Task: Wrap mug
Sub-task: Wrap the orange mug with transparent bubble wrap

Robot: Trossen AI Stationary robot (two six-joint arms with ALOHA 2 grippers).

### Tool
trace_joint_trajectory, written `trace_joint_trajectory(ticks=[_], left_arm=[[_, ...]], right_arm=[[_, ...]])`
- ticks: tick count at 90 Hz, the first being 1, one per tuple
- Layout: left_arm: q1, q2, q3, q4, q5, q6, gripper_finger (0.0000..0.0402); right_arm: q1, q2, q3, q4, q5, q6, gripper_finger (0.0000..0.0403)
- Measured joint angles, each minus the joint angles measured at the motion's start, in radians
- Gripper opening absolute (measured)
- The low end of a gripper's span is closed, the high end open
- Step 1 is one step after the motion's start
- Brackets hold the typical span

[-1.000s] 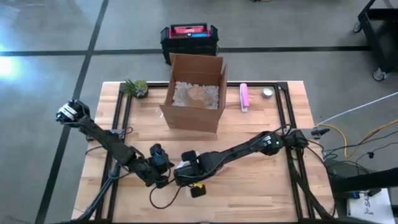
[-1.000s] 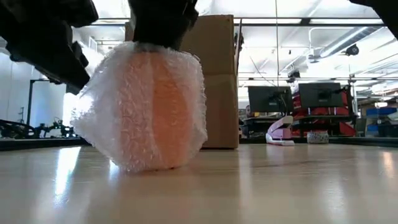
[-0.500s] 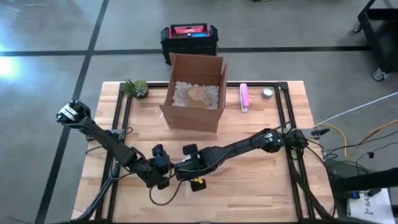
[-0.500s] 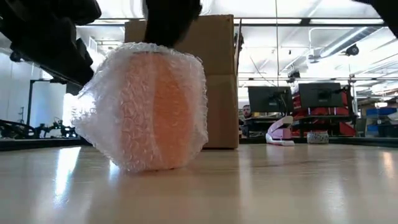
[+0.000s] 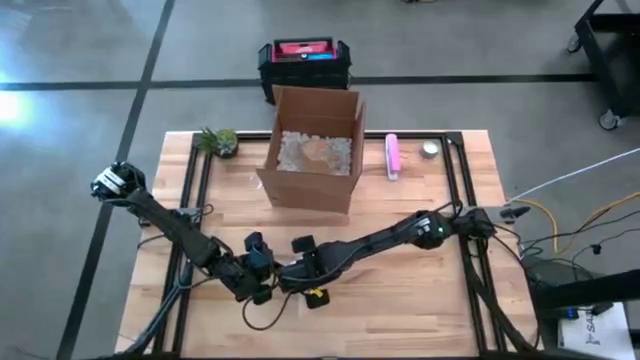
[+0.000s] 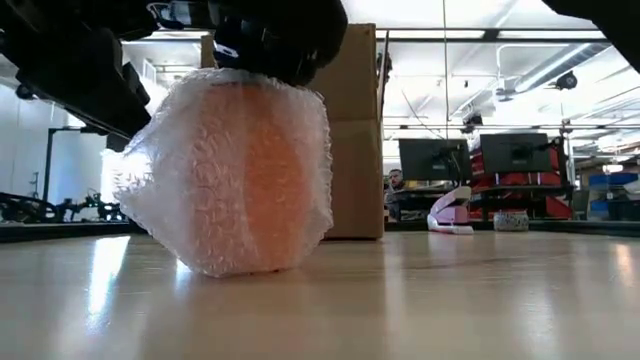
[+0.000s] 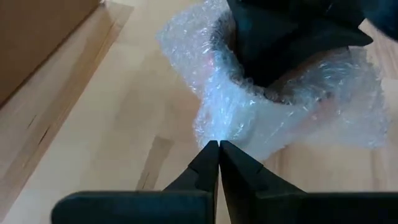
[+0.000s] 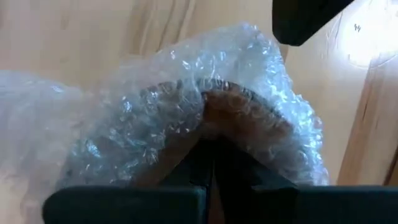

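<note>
Pale butcher-block wooden table (image 5: pixel 420 300) on a grey concrete workshop floor carries the work, with monitors and shelving visible beyond it in the low view. At lower centre of the high view, and left of centre in the low view, stands the orange mug swathed in clear bubble wrap (image 6: pixel 235 170), resting on the table top. Judged from its look, the mug is rigid, breakable and moderately heavy, while the wrap is soft, springy and slick and liable to unfurl; hold is best taken on a loose fold of wrap or by the mug's rim through the film, not by squeezing the body. The right gripper (image 8: pixel 208 146) sits on top of the bundle with its fingers pressed together, reaching into the wrapped mouth of the mug. The left gripper (image 7: pixel 219 149) lies just beside the bundle at its lower left in the high view, fingers together, holding nothing. Toward upper centre of the high view, well apart, stands an open brown cardboard box (image 5: pixel 312 150) holding pale packing filler and a tan wrapped item.
</note>
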Motion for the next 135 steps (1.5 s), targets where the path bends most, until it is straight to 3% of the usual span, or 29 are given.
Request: trace_joint_trajectory(ticks=[41, 76, 105, 135], left_arm=[[0.0, -0.001, 0.0, 0.004, 0.0, 0.0, 0.0], [0.0, -0.001, 0.0, 0.012, 0.0, 0.0, 0.0], [0.0, -0.001, 0.0, 0.038, 0.001, 0.019, 0.0], [0.0, -0.001, 0.002, 0.037, 0.001, 0.024, 0.0]], right_arm=[[0.005, -0.135, -0.003, -0.079, 0.01, 0.042, 0.0002], [-0.009, 0.001, -0.002, -0.019, 0.05, 0.037, 0.0002], [-0.003, 0.016, -0.003, 0.07, -0.079, 0.05, 0.0002], [-0.001, -0.082, -0.004, 0.007, -0.086, 0.086, 0.0002]])
